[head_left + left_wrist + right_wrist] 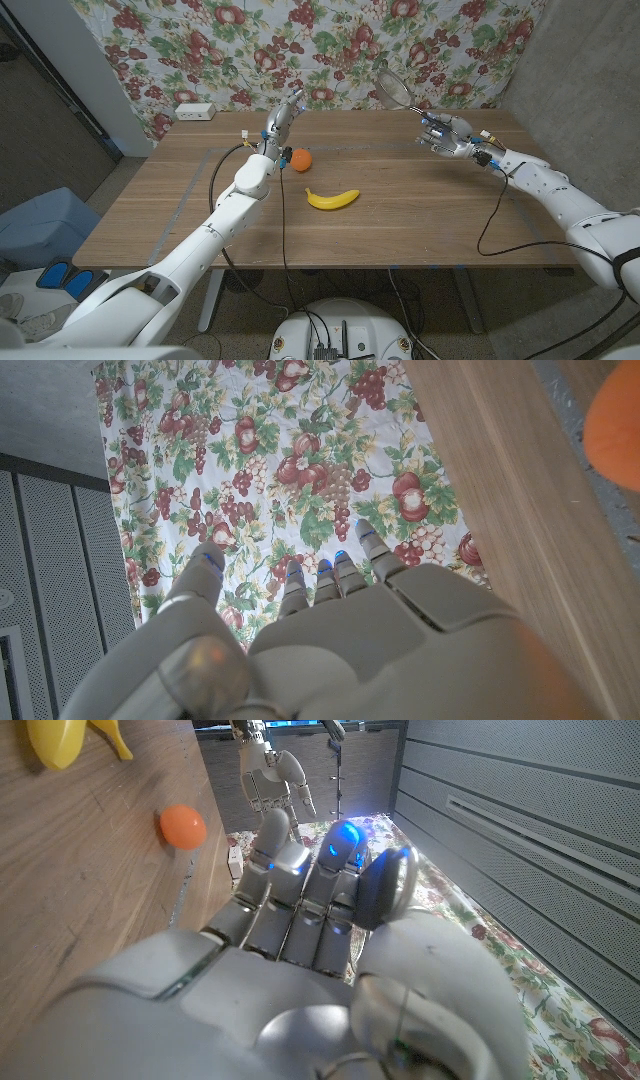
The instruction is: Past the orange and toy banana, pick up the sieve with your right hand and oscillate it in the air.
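Floral curtain behind the wooden table [420, 215]: at two o'clock the right hand [447, 134] grips the sieve [394, 87] aloft by its stiff handle, light, mesh easily dented.

Looked like a makeshift robot test room, not a home: wooden table [400, 215] pushed against a fruit-print cloth [300, 40] hung as a backdrop (bare grey wall [590, 80] beside it), loose black cables [490, 235] trailing over the table edge.
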